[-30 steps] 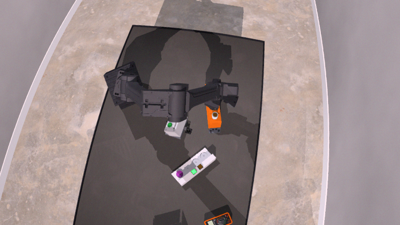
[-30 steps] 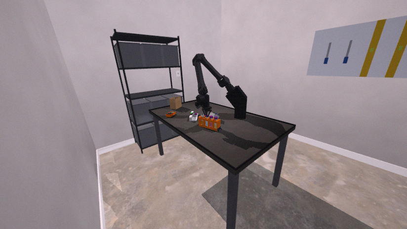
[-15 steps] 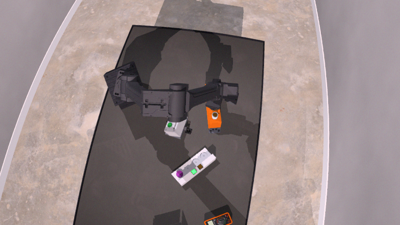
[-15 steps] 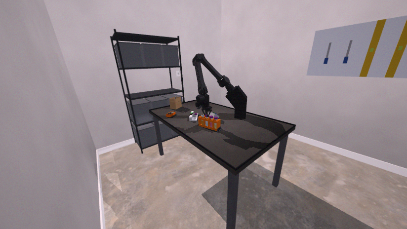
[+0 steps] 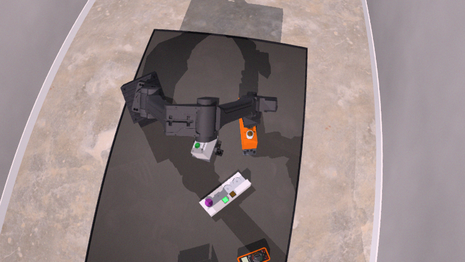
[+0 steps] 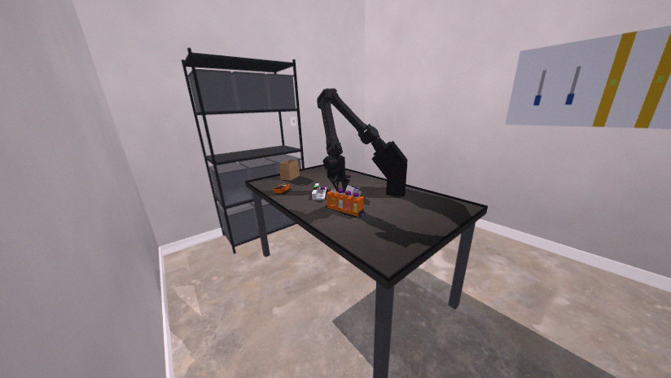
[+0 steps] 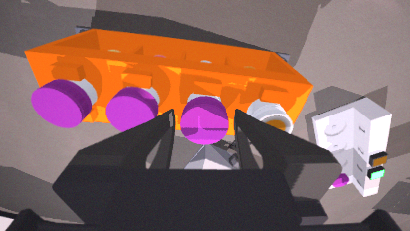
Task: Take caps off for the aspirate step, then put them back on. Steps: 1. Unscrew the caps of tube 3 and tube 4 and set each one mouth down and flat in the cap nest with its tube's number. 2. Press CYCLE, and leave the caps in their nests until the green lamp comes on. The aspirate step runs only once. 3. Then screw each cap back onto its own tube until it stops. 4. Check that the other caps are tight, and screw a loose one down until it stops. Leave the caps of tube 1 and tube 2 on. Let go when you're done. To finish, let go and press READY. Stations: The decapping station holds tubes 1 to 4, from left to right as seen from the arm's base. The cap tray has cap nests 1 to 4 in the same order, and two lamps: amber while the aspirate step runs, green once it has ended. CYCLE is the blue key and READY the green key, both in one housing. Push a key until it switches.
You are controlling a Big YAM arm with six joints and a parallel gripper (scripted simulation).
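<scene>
The orange decapping station (image 5: 249,144) (image 6: 344,208) (image 7: 169,65) holds the tubes. Tube 4 (image 5: 249,134) (image 7: 271,116) stands uncapped. Purple caps sit on tube 1 (image 7: 62,104), tube 2 (image 7: 132,111) and tube 3 (image 7: 204,130); how tight is not visible. My gripper (image 7: 204,115) (image 6: 341,188) is open, with a finger on either side of the tube 3 cap and gaps between. The white cap tray (image 5: 242,186) (image 7: 376,112) has a purple cap (image 5: 209,202) (image 7: 340,180) in nest 4; the other nests are empty. The green lamp (image 5: 225,199) (image 7: 377,173) is lit, the amber lamp (image 5: 232,194) (image 7: 379,159) dark.
The key housing (image 5: 203,153) with the green READY key (image 5: 197,145) stands between the arm's base and the station; the blue key is hidden under the arm. A multimeter (image 5: 254,256) (image 6: 281,188) and a cardboard box (image 6: 289,169) stand farther off.
</scene>
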